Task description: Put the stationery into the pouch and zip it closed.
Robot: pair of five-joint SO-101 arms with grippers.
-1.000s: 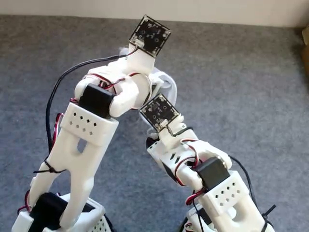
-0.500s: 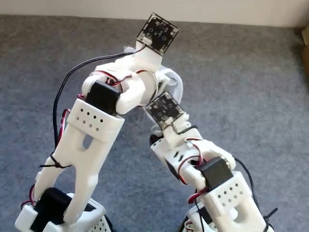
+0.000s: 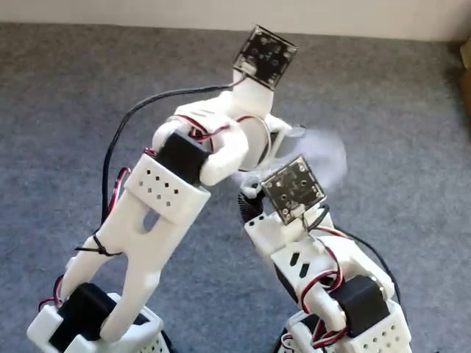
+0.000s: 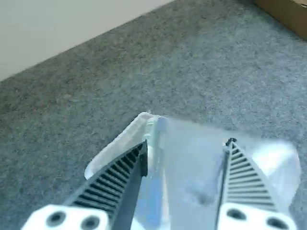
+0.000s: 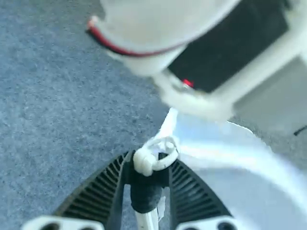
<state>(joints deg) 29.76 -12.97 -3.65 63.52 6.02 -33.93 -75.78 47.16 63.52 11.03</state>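
Note:
The clear plastic pouch [image 3: 324, 156] is held up over the grey carpet between the two grippers. In the left wrist view the pouch [image 4: 192, 177] sits between the spread black fingers of my left gripper [image 4: 186, 146], which is open around it. My right gripper [image 5: 149, 165] is shut on the zipper pull [image 5: 152, 157], a white ring on a black tab at the pouch's edge [image 5: 230, 158]. I cannot make out any stationery inside the pouch.
The left arm's white body [image 5: 201, 48] hangs close over the right gripper. A brown box edge [image 3: 466, 73] stands at the far right, and a pale wall [image 4: 57, 28] runs along the back. Grey carpet [image 3: 88, 110] lies open to the left.
Both arms have swung to the right, and the right arm has risen. The pouch, partly hidden under the arms before, now shows more between them.

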